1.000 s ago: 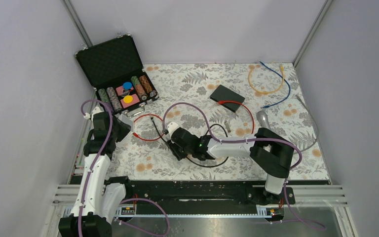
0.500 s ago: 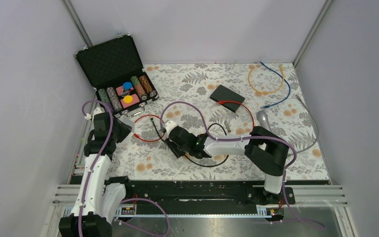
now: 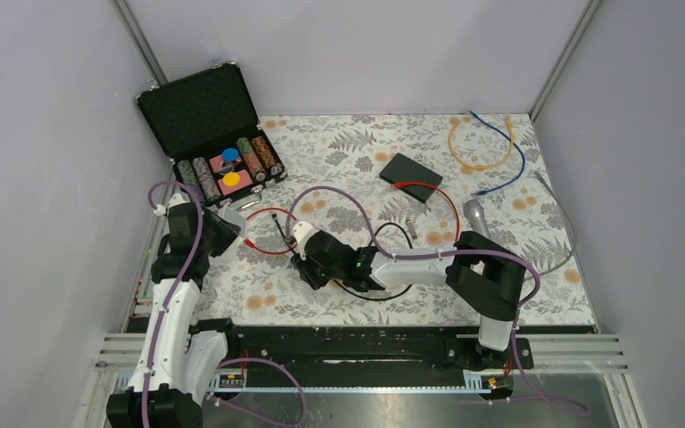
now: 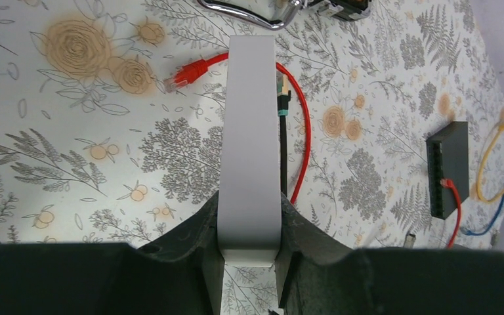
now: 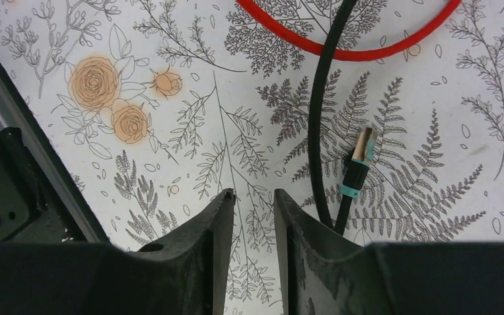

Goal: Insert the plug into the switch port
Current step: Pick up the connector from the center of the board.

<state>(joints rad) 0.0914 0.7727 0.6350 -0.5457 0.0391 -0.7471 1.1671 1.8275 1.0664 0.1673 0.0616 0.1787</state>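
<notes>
The black switch (image 3: pixel 410 176) lies at the back of the table with a red cable in one port, and its port row shows in the left wrist view (image 4: pixel 451 167). A black cable ends in a plug (image 5: pixel 361 154) with a teal band and a gold tip. That plug (image 4: pixel 283 92) lies loose on the table (image 3: pixel 274 214). My right gripper (image 5: pixel 253 193) hovers just in front of the plug, open by a narrow gap with nothing between the fingers, near the table's middle (image 3: pixel 301 266). My left gripper (image 4: pixel 249 197) is shut on a white flat block (image 4: pixel 249 118), well above the table at the left (image 3: pixel 223 223).
An open black case of poker chips (image 3: pixel 218 134) stands at the back left. A red cable loops on the table (image 3: pixel 268 252), its free plug (image 4: pixel 187 73) near the white block. Yellow and blue cables (image 3: pixel 486 147) and a microphone (image 3: pixel 474 214) lie at the right.
My right arm has reached further left, bringing its gripper toward the red loop and the black cable's plug. The left arm with the white block has stayed put.
</notes>
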